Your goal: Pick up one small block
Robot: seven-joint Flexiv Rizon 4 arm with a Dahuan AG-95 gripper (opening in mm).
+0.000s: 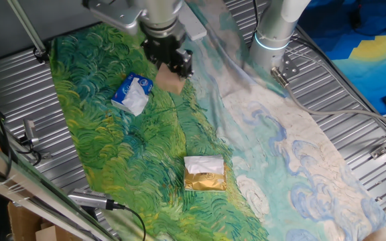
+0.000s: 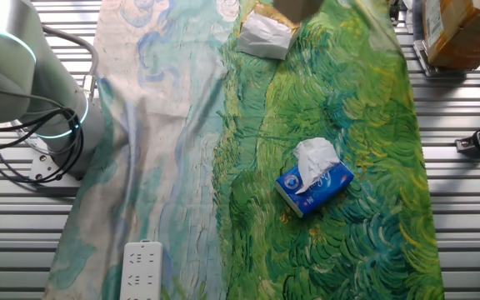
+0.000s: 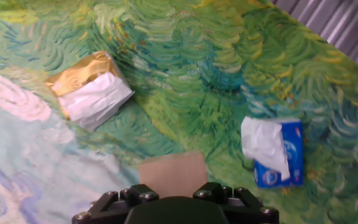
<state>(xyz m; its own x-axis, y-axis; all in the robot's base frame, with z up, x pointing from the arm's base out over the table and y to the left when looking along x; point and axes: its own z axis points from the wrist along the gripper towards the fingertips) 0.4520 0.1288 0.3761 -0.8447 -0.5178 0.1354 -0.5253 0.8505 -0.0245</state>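
In one fixed view we see, at the left, the blue-and-white pouch (image 1: 132,94) lying on the green part of the painted cloth (image 1: 112,154) that covers the surface (image 1: 19,94). Just right of it the claw (image 1: 173,67) hangs above the cloth, clenched on the block (image 1: 170,81), a plain tan cube that sticks out below the black fingers, lifted clear of the cloth. Lower and further right, the gold packet (image 1: 204,174) lies flat, its white end toward the arm. The arm's base (image 1: 277,30) stands at the upper right.

In the other fixed view the base (image 2: 23,92) fills the left, a white power strip (image 2: 142,271) lies at the bottom, the packet (image 2: 265,35) sits at the top edge, and the pouch (image 2: 313,177) lies mid-right. A tan corner at the top edge may be the block; we cannot tell.

In the hand view the packet (image 3: 91,89) lies at the left, the block (image 3: 173,174) sits held at centre bottom right above the claw's body, and the pouch (image 3: 274,152) lies at the right.
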